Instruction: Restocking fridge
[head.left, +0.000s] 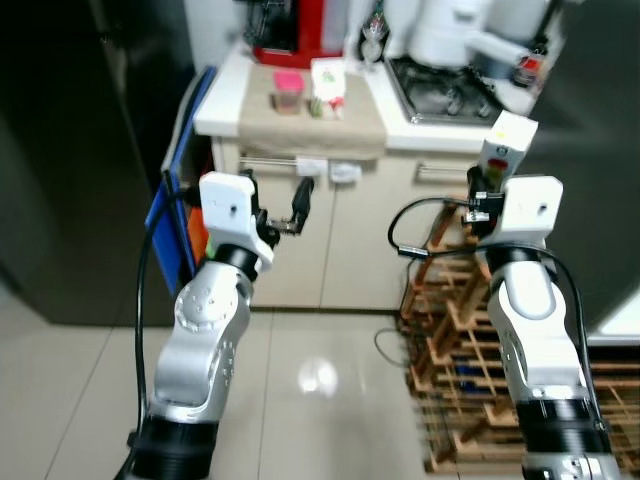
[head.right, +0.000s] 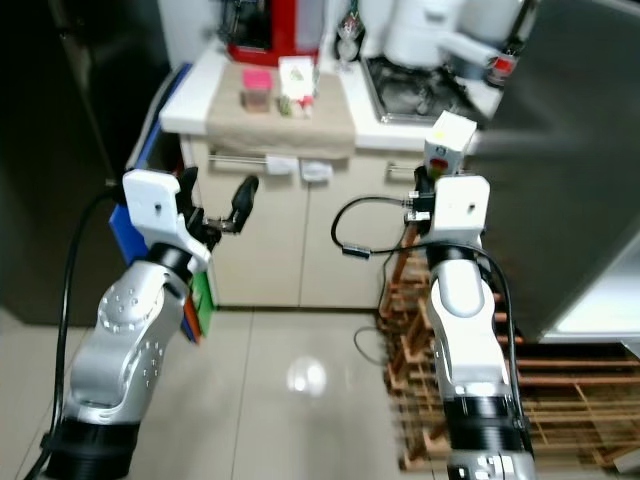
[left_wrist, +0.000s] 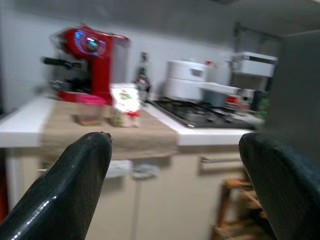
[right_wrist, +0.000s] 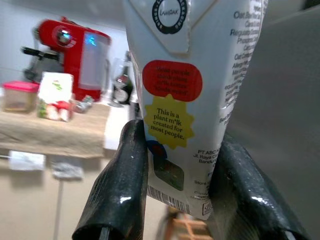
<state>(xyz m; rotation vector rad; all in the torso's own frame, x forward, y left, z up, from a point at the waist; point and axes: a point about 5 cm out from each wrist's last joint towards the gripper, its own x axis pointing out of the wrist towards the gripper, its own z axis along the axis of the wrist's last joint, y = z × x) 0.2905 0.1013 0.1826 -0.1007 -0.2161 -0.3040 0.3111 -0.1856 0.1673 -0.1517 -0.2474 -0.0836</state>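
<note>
Right gripper (right_wrist: 175, 165) clamped on upright milk carton (right_wrist: 192, 85), contents unseen; left gripper (left_wrist: 175, 165) wide, empty.

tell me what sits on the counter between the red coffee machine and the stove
A dark bottle stands between the coffee machine and the stove, clearest in the left wrist view.

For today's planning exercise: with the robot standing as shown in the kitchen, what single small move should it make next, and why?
Probably turn toward the open fridge on its right and bring the right gripper to it. The right gripper already holds the plant milk carton clamped in its jaws, the left jaws stand open, and the fridge looks open, so it likely needs no opening first.
</note>
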